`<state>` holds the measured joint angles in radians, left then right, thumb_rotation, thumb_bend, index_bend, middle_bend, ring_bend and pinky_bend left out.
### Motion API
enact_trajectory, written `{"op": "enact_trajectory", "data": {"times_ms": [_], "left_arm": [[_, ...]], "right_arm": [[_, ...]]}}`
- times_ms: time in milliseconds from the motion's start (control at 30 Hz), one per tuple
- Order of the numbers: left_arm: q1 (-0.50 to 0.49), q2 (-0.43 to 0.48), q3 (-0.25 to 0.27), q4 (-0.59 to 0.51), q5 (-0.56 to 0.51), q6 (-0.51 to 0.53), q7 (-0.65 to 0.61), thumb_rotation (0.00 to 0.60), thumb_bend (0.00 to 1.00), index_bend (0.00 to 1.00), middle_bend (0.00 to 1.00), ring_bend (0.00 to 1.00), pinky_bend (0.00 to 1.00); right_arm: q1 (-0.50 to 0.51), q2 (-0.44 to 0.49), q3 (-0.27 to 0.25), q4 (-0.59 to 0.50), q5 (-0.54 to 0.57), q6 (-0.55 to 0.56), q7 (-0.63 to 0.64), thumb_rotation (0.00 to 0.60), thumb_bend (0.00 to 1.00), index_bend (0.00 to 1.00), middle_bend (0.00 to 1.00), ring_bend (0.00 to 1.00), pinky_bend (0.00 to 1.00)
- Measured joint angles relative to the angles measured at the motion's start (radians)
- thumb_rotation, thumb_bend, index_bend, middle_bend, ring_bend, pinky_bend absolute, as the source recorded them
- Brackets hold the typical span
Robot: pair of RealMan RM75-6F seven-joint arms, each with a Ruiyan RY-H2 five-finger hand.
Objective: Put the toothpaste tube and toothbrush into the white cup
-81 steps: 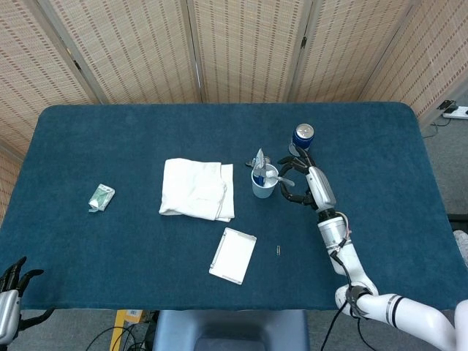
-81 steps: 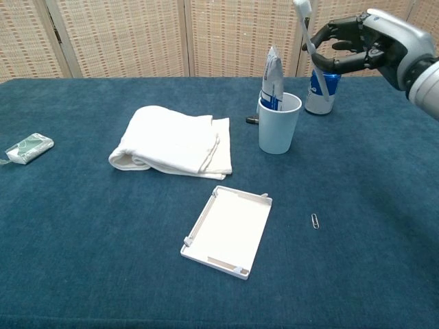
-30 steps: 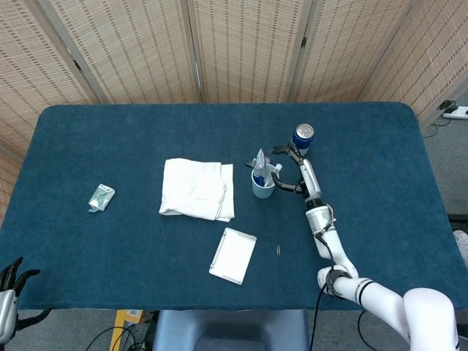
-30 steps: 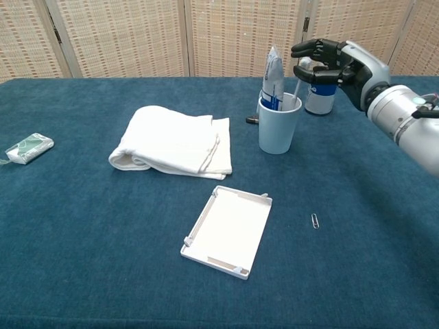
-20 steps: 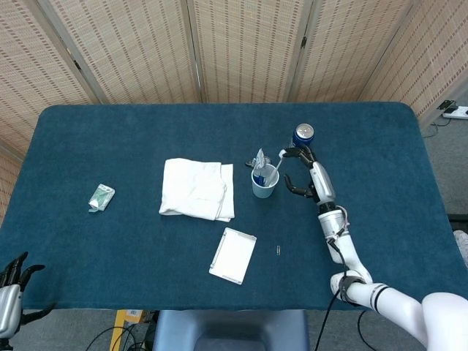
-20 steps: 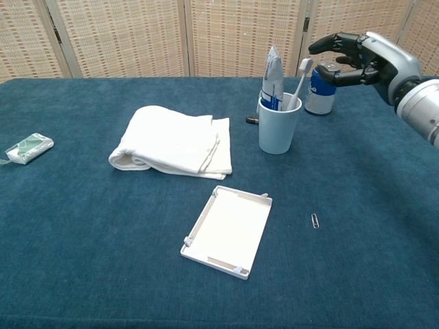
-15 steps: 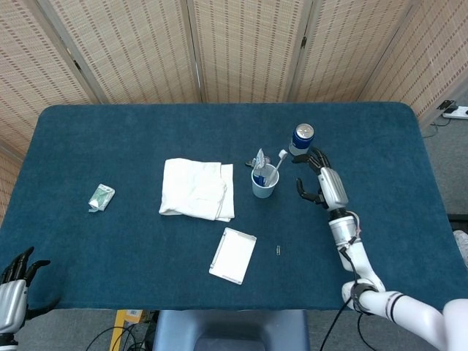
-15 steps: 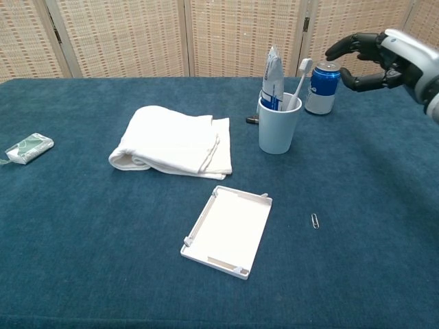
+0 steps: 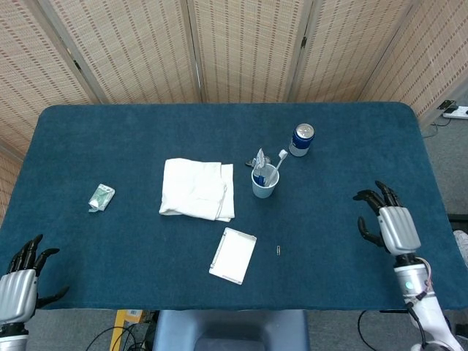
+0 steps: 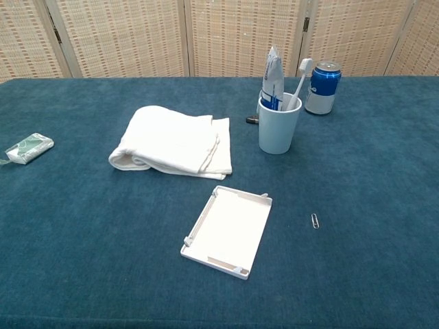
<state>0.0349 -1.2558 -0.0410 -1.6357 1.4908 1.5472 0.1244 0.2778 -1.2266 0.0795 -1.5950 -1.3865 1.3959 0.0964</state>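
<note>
The white cup (image 9: 264,185) (image 10: 278,127) stands upright near the table's middle. Inside it the toothpaste tube (image 9: 259,162) (image 10: 272,81) stands on end, and the white toothbrush (image 9: 277,164) (image 10: 298,83) leans to the right with its head up. My right hand (image 9: 386,224) hangs open over the table's near right, far from the cup, holding nothing. My left hand (image 9: 20,287) is open over the table's near left corner, also holding nothing. Neither hand shows in the chest view.
A blue can (image 9: 301,139) (image 10: 322,87) stands right of and behind the cup. A folded white towel (image 9: 196,189) (image 10: 171,142) lies left of the cup. A white tray lid (image 9: 233,255) (image 10: 228,231), a paper clip (image 10: 315,221) and a small green packet (image 9: 101,197) (image 10: 27,148) also lie on the table (image 10: 384,171).
My right hand lowered the toothbrush into the cup, let go of it, and drew back toward the table's near right. The left hand rose slightly at the near left corner.
</note>
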Motion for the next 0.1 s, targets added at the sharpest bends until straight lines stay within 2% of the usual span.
{"op": "enact_trajectory", "data": {"times_ms": [100], "left_arm": [[-0.004, -0.012, -0.014, -0.017, 0.008, 0.025, 0.013, 0.600, 0.13, 0.28, 0.05, 0.02, 0.15]], "right_arm": [[-0.054, 0.030, -0.030, -0.014, -0.037, 0.061, 0.018, 0.600, 0.43, 0.30, 0.27, 0.06, 0.12]]}}
